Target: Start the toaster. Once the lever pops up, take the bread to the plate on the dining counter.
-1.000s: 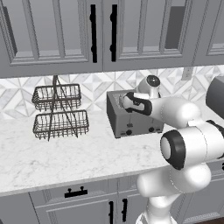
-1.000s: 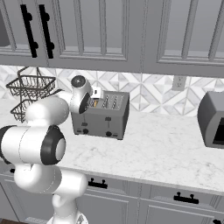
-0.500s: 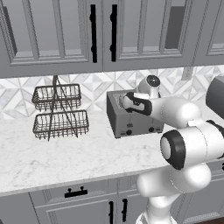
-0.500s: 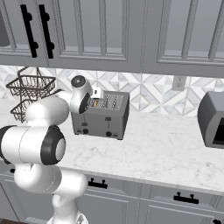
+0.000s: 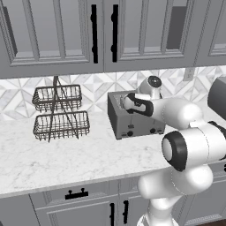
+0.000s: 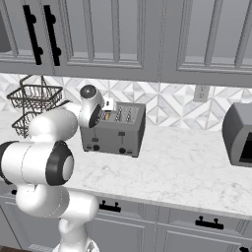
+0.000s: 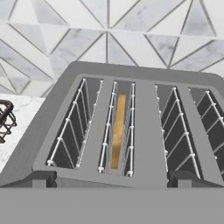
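No brand, label or writing can be read on anything here. At the left of the white marble worktop [image 5: 66, 154] stands a two-tier dark wire basket rack [image 5: 59, 112], well apart from the boxy grey metal toaster [image 6: 115, 130], with open marble between them and more bare marble in front. The toaster sits back near the patterned tile wall, its small black knobs facing the counter's front edge. The hand view looks down into its slots, where the golden-brown bread slice [image 7: 118, 131] stands on edge in the second slot from the left. The two-finger gripper [image 5: 128, 102] hovers over the toaster's top, its jaws spread wide and holding nothing. Far right, a dark grey appliance [image 6: 238, 134] sits well apart across clear marble.
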Available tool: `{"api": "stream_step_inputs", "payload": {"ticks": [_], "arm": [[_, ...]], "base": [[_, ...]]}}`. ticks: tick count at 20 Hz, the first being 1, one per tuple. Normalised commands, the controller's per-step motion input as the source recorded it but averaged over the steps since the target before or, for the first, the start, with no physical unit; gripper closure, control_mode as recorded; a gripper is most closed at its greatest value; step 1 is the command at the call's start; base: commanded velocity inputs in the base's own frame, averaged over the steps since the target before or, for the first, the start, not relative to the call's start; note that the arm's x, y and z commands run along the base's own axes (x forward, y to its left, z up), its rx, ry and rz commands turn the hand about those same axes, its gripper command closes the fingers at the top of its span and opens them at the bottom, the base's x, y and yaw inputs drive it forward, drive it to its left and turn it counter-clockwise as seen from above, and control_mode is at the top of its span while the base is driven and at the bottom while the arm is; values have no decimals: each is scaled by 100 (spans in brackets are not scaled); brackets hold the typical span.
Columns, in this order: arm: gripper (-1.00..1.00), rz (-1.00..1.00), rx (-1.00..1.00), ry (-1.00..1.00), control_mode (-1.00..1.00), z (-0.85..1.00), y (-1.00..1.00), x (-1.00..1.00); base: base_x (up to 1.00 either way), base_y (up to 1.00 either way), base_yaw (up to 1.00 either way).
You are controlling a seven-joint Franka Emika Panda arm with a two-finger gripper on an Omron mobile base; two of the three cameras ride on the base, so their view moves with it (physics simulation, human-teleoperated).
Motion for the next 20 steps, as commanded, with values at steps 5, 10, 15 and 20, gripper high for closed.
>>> {"api": "stream_step_inputs", "payload": {"ticks": [5,10,15,20], "arm": [[-100,0,0,0,-100,0,0,0],[-100,0,0,0,-100,0,0,0],[-100,0,0,0,-100,0,0,0],[-100,0,0,0,-100,0,0,0]], "base": [[0,0,0],[0,0,0],[0,0,0],[0,0,0]]}}
